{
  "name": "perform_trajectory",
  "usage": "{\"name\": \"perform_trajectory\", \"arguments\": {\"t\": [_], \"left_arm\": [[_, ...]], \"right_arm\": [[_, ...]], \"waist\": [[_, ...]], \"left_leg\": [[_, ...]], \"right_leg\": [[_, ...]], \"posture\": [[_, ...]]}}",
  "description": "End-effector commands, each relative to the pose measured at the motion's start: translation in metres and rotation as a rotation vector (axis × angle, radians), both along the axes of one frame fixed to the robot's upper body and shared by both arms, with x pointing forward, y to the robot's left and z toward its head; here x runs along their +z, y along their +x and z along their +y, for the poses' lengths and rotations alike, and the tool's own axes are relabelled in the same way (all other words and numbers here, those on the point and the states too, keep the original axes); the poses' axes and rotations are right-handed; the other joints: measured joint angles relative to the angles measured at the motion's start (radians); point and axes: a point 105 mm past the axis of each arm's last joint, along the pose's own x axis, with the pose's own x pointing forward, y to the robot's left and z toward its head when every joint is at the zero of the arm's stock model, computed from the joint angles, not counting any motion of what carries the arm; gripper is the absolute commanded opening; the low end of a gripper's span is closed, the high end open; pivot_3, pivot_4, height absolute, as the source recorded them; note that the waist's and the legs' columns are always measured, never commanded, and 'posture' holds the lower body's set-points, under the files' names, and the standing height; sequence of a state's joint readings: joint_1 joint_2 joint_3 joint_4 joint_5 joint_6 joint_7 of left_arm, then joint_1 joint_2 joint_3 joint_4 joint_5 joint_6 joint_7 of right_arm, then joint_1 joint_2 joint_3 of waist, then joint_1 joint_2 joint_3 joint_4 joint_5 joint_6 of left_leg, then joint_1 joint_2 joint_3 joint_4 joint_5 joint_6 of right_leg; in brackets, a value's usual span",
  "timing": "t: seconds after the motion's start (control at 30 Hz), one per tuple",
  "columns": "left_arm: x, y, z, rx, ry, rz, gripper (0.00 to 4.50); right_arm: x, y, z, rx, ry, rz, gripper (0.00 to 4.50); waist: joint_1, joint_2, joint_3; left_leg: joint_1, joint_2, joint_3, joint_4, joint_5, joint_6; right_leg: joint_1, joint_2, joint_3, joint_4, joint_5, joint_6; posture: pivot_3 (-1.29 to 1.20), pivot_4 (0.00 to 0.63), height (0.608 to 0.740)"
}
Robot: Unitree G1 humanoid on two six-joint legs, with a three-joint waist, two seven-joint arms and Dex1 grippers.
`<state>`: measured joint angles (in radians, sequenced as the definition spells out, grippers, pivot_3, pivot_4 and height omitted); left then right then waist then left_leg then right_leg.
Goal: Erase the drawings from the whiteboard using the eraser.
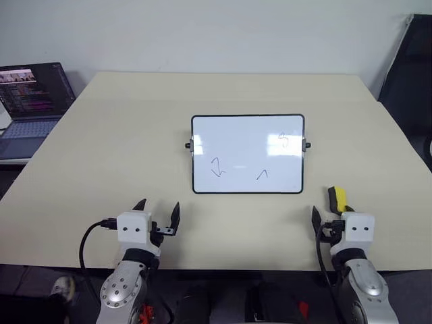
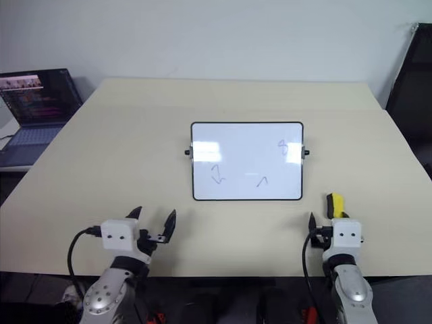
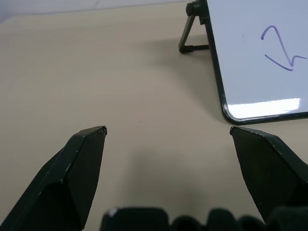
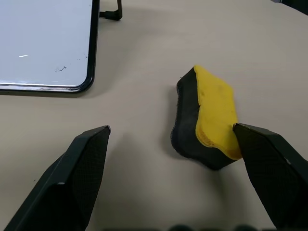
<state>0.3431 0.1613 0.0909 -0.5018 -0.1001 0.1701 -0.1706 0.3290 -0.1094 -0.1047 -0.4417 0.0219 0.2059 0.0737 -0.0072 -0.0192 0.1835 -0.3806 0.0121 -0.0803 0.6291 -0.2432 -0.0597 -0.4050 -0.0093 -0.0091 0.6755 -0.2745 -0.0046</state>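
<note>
Both the left tool (image 1: 159, 214) and right tool (image 4: 171, 139) gape wide and empty over the desk (image 1: 101, 155), the eraser (image 4: 207, 118) lying just ahead of the right one, beside the whiteboard (image 1: 248, 154).

The laptop (image 1: 30, 108) is running off the left edge of the head views, with only part of its screen and keyboard showing, and the text on the screen is too small to read. A dark object (image 1: 408, 81) at the right edge is being cut off, so its kind cannot be told. In the left wrist view the whiteboard (image 3: 260, 57) is being cropped, showing one squiggle (image 3: 281, 50). In the right wrist view one finger (image 4: 276, 178) is covering an end of the eraser (image 4: 207, 115).
</note>
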Motion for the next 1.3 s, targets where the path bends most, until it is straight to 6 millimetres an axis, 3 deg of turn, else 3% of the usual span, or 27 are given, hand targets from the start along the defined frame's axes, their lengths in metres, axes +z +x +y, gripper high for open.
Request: {"name": "perform_trajectory", "arguments": {"t": [0.03,0.27,1.1,1.3], "left_arm": [[0.022,0.004,-0.002,-0.031,0.008,-0.067,4.5],[0.024,0.009,-0.006,-0.059,0.011,-0.069,4.5],[0.024,0.029,0.0,-0.09,0.031,-0.112,4.5],[0.049,0.044,-0.005,-0.181,0.068,-0.195,4.5]], "right_arm": [[0.017,-0.001,0.006,0.006,-0.006,-0.045,4.47],[0.028,-0.003,0.007,-0.01,-0.008,-0.055,4.47],[0.027,0.006,-0.013,-0.09,-0.01,-0.056,4.47],[0.033,0.01,-0.02,-0.087,-0.023,-0.062,4.47]], "waist": [[0.0,0.0,0.0],[0.0,0.0,0.0],[0.0,0.0,0.0],[0.0,0.0,0.0]], "left_leg": [[0.0,0.0,0.0,0.0,0.0,0.0],[0.0,0.0,0.0,0.0,0.0,0.0],[0.0,0.0,0.0,0.0,0.0,0.0],[0.001,0.0,0.0,0.0,0.0,0.0]], "right_leg": [[0.0,0.0,0.0,0.0,0.0,0.0],[0.0,0.0,0.0,0.0,0.001,0.002],[-0.001,0.0,0.0,0.001,0.002,0.004],[-0.001,0.001,-0.001,0.001,0.002,0.004]], "posture": [[0.0,0.15,0.74],[0.0,0.15,0.74],[0.0,0.15,0.74],[0.0,0.15,0.74]]}}
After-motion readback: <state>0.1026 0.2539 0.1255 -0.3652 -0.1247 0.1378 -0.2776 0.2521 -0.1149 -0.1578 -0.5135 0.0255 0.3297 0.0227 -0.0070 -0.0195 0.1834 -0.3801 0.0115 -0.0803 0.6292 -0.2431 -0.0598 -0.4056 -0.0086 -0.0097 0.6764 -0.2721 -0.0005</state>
